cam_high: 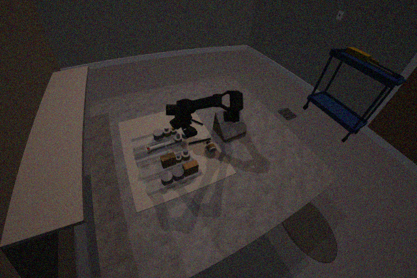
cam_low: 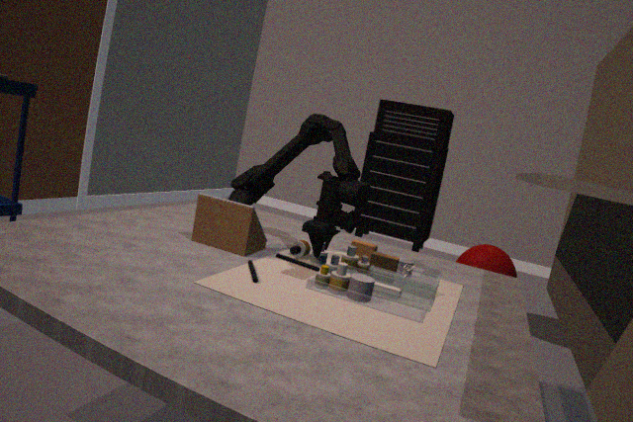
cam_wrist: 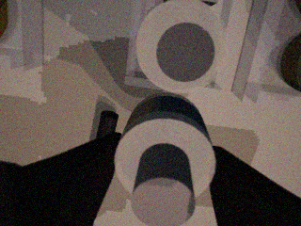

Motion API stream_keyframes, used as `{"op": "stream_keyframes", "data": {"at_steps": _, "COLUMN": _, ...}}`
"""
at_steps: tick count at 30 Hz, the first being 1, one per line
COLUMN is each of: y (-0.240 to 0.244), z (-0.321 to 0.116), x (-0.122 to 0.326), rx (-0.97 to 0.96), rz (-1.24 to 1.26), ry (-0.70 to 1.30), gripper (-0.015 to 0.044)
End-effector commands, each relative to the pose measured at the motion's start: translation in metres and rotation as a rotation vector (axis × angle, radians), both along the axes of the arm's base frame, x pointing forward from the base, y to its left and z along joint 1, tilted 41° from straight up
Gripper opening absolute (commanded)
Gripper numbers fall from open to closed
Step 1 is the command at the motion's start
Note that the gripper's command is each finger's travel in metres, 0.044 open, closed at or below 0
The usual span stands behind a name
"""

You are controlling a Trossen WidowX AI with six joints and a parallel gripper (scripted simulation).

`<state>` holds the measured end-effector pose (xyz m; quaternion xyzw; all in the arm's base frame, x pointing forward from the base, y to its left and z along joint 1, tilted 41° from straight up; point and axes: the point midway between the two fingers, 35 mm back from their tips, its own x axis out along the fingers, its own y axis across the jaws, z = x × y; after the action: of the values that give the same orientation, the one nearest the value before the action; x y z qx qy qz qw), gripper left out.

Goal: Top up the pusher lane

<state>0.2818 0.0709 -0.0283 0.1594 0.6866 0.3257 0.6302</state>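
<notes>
Exterior view: the arm is folded at a raised elbow, forearm angled downward toward the rack (cam_low: 408,290). The end effector (cam_low: 320,242) is clenched on the loose jar (cam_wrist: 165,151), held just before the lane's jar (cam_wrist: 184,49).

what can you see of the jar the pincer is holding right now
The held jar is a pale, cream-looking cylinder with a darker grey lid and a dark band low on its body. It stands upright between the two dark fingers of the pincer, which press its left and right sides. It sits directly in front of a matching pale jar with a grey lid, which stands between lane rails. Whether the two jars touch, or whether the held one rests on anything, cannot be told.
</notes>
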Motion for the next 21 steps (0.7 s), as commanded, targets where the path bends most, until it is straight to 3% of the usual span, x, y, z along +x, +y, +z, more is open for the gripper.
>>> {"op": "stream_keyframes", "data": {"at_steps": 1, "y": 0.0018, "z": -0.0045, "x": -0.0027, "rx": 0.004, "rz": -0.009, "ry": 0.013, "gripper": 0.0000}}
{"op": "stream_keyframes", "data": {"at_steps": 21, "y": 0.0038, "z": -0.0049, "x": 0.0061, "rx": 0.004, "rz": -0.009, "ry": 0.012, "gripper": 0.0000}}
